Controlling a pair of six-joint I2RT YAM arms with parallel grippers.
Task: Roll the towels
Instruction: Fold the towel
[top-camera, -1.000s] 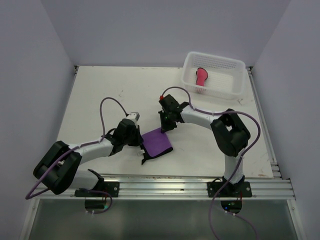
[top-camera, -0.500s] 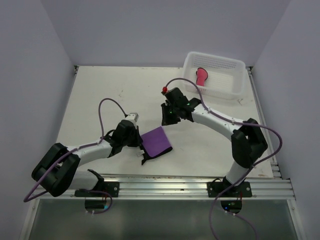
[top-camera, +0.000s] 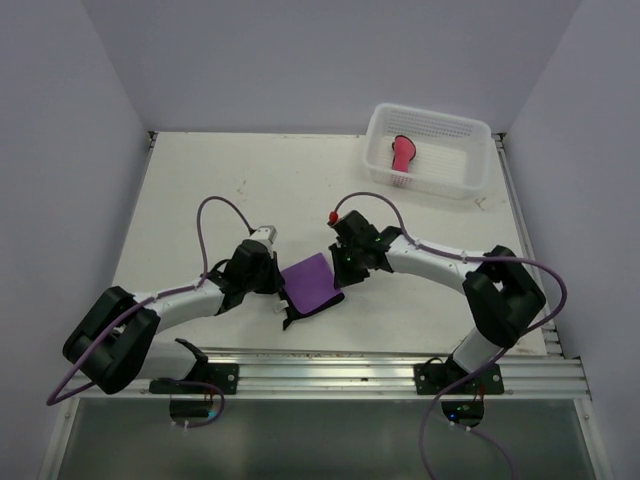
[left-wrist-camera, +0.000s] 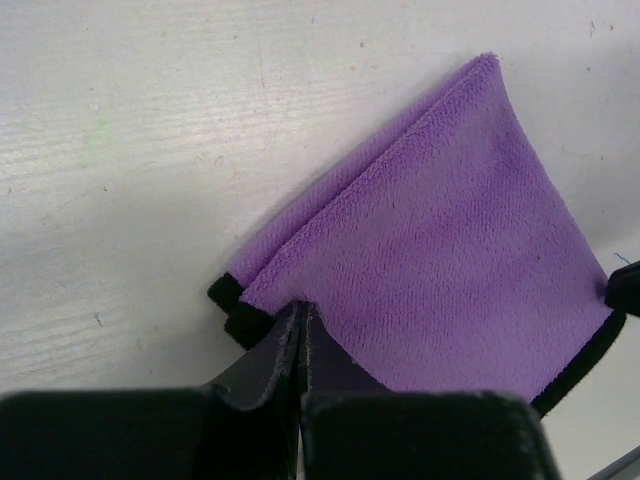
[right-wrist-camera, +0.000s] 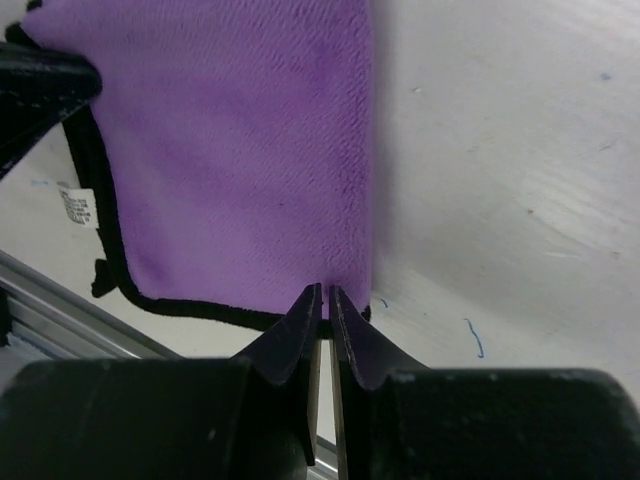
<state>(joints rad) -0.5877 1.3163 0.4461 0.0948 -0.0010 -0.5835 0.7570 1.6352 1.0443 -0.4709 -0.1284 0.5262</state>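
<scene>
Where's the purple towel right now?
In the top view, the purple towel lies folded flat on the table's near-centre, between the left tool and right tool, far from the white basket.

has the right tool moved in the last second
Yes. The right tool went away from the purple towel toward the white basket, then came back to the towel's front right corner.

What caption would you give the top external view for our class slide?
Two arms meet at a folded purple towel, left gripper and right gripper at opposite corners; a pink towel lies rolled in the white basket.
</scene>
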